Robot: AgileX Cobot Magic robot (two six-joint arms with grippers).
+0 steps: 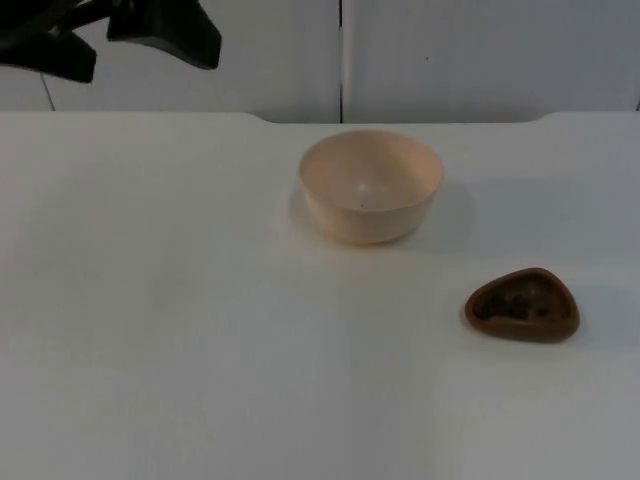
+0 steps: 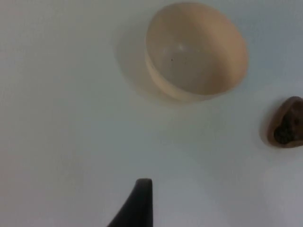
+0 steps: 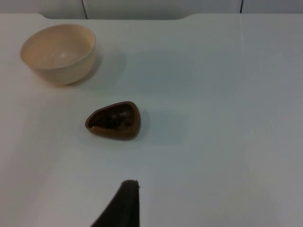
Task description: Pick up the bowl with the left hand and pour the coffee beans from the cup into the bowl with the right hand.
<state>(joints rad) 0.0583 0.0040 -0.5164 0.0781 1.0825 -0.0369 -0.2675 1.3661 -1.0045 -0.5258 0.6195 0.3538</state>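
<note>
- Two vessels sit well apart on the white table (image 1: 150,350): cream bowl (image 1: 371,186) mid-table, brown cup (image 1: 522,305) of coffee beans toward the right arm's side
- Left gripper (image 1: 100,40) raised far from the bowl; finger state unclear
- Right gripper's fingertip (image 3: 124,205) faces the cup; grip unreadable

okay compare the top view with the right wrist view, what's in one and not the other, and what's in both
Top view alone: the left arm, raised at the far left near the grey partition wall, away from both objects. Right wrist view alone: a black fingertip of the right hand, above the table short of the cup. Both: the cream bowl, upright and seemingly empty, and the brown cup, with dark coffee beans inside, standing apart on the white table, nothing holding them.
</note>
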